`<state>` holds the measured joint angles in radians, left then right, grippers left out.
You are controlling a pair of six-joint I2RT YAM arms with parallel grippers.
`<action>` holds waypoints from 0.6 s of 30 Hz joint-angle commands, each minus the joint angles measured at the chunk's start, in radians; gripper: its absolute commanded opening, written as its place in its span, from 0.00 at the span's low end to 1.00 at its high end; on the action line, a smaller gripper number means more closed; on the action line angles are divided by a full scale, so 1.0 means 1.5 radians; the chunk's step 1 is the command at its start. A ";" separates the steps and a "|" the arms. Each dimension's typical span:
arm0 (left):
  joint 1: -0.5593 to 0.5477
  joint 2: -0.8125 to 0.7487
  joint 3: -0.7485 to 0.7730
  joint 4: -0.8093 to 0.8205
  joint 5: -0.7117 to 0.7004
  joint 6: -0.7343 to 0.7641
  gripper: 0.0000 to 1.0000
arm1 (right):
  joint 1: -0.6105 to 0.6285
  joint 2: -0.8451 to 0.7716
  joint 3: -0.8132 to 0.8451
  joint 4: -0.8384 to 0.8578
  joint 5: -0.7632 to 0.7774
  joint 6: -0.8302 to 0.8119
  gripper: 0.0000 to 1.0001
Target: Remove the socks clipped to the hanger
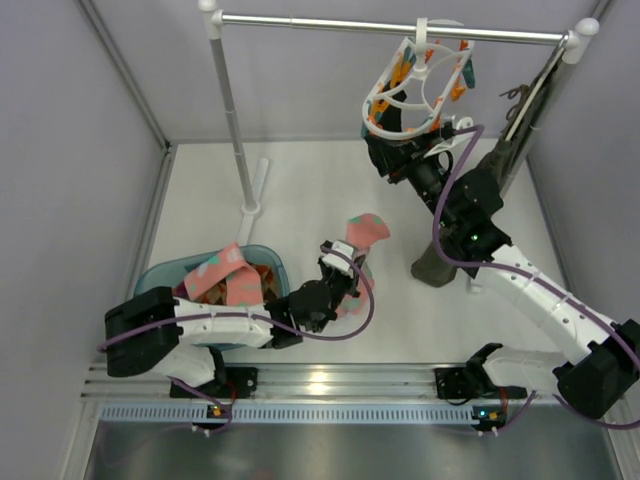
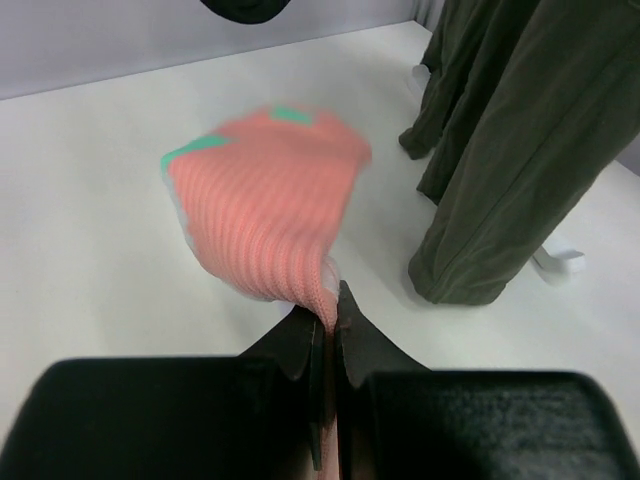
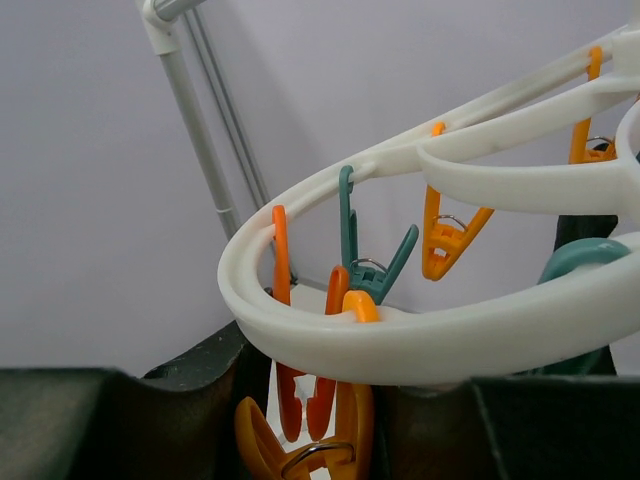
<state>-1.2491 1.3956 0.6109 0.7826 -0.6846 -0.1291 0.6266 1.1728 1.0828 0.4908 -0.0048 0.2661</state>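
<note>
White table (image 1: 300, 190), pretty plain. A teal tub (image 1: 150, 278) sits near left with pink socks (image 1: 225, 272) piled in it. The rack's white foot (image 1: 256, 190) stands toward the back, left of centre. Over on the right an olive garment (image 1: 440, 262) hangs down, and its hem looks to be resting on the surface. A metal rail (image 1: 320, 382) runs along the near edge.

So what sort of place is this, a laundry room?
More likely a robot test cell staged as a laundry corner: a silver metal clothes rail carrying a white plastic oval clip hanger, and a teal plastic basket holding pink socks.
</note>
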 commanded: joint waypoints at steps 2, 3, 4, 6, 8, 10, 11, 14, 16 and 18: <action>-0.005 -0.075 -0.016 0.002 -0.081 -0.030 0.00 | 0.001 0.004 0.035 0.006 -0.016 0.014 0.00; -0.005 -0.113 -0.013 -0.039 -0.103 -0.037 0.00 | 0.000 0.002 0.033 0.003 -0.020 0.011 0.00; -0.005 -0.131 -0.004 -0.085 -0.161 -0.058 0.00 | 0.000 0.000 0.029 -0.002 -0.034 0.008 0.00; -0.005 -0.159 0.046 -0.253 -0.253 -0.089 0.00 | -0.001 -0.006 0.013 -0.002 -0.049 0.004 0.02; -0.004 -0.185 0.111 -0.375 -0.409 -0.159 0.00 | -0.004 -0.018 -0.008 0.002 -0.067 0.002 0.05; -0.001 -0.215 0.155 -0.601 -0.477 -0.261 0.00 | -0.005 -0.031 -0.019 0.002 -0.078 -0.002 0.06; 0.001 -0.235 0.157 -0.611 -0.511 -0.248 0.00 | -0.004 -0.036 -0.025 -0.006 -0.078 -0.004 0.06; 0.001 -0.340 0.132 -0.611 -0.545 -0.214 0.00 | -0.005 -0.052 -0.037 -0.015 -0.080 -0.010 0.10; 0.008 -0.388 0.127 -0.609 -0.559 -0.181 0.00 | -0.010 -0.059 -0.036 -0.035 -0.083 -0.017 0.11; 0.030 -0.419 0.128 -0.608 -0.565 -0.154 0.00 | -0.013 -0.063 -0.039 -0.040 -0.087 -0.018 0.11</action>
<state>-1.2377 0.8330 0.7986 -0.0502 -1.4048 -0.3935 0.6231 1.1107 1.0336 0.4591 -0.0959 0.2573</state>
